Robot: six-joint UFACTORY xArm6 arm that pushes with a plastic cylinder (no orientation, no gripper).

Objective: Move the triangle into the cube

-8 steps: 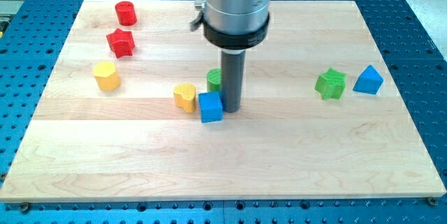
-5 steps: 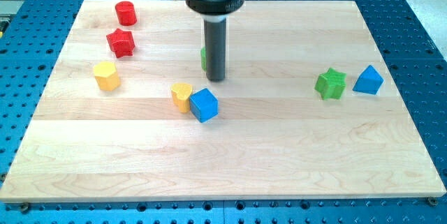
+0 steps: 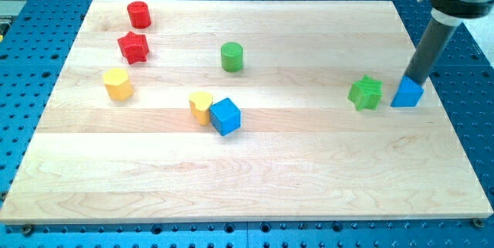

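The blue triangle (image 3: pixel 407 93) lies near the view's right edge of the wooden board, just right of a green star (image 3: pixel 366 93). The blue cube (image 3: pixel 225 116) sits left of centre, touching a yellow heart-like block (image 3: pixel 201 107) on its left. My rod comes down from the view's top right, and my tip (image 3: pixel 414 83) stands at the triangle's top right side, touching or nearly touching it. The cube is far to the tip's left.
A green cylinder (image 3: pixel 231 56) stands above the cube. A red cylinder (image 3: pixel 139 14), a red star (image 3: pixel 133 47) and a yellow hexagon (image 3: pixel 117 83) sit at the view's left. The board's right edge (image 3: pixel 448 93) is close to the triangle.
My rod has left the cube and green cylinder at the middle and swung far right to the blue triangle. The cube was turned and nudged slightly left earlier; the green cylinder is now uncovered.
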